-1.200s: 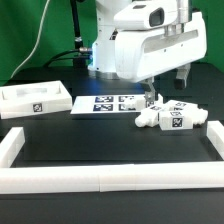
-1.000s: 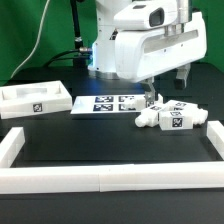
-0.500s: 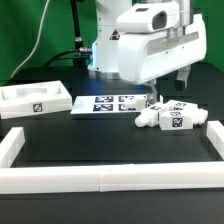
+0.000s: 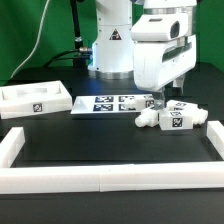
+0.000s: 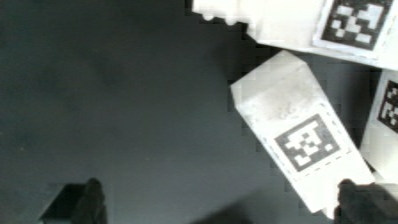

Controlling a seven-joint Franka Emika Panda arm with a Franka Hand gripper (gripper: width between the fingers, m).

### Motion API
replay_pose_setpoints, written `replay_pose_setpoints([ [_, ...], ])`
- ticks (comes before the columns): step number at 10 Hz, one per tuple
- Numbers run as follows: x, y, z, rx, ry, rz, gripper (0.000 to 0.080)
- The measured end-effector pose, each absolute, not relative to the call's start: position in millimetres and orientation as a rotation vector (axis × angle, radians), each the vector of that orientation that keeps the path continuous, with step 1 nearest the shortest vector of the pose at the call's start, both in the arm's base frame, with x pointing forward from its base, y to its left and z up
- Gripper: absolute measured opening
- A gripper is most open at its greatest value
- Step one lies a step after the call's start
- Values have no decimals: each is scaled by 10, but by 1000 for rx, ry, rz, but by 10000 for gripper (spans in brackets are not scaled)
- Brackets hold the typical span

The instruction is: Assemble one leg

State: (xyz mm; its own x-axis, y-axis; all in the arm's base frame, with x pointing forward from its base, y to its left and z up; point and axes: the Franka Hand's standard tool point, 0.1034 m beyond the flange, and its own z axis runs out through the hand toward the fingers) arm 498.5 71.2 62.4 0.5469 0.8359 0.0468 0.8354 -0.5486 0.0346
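Fingers (image 5: 79, 198) spread wide, gripping nothing, with bare worktop (image 5: 125, 100) between them. They hang low over the legs (image 4: 176, 118) bunched at the exterior view's right, just beside the marker board (image 4: 105, 102). In the wrist view one leg (image 5: 290, 115) lies flat, tag up, its end close to one finger; can't tell if they touch. Panel (image 4: 35, 98) sits well apart on the exterior view's left.

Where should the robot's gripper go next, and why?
Probably shift sideways, then lower: the open gripper hovers above the black table, and the small white plastic leg with a square tag lies off-centre, near one finger, not between both.
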Motion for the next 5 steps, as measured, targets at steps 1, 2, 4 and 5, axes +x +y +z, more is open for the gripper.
replay_pose_setpoints([
  [1, 4983, 711, 621, 2756, 1489, 90, 649],
  [2, 4975, 714, 608, 2757, 1490, 88, 649],
  [4, 4809, 740, 436, 2766, 1497, 74, 649],
  [5, 4779, 738, 387, 2766, 1503, 76, 649],
])
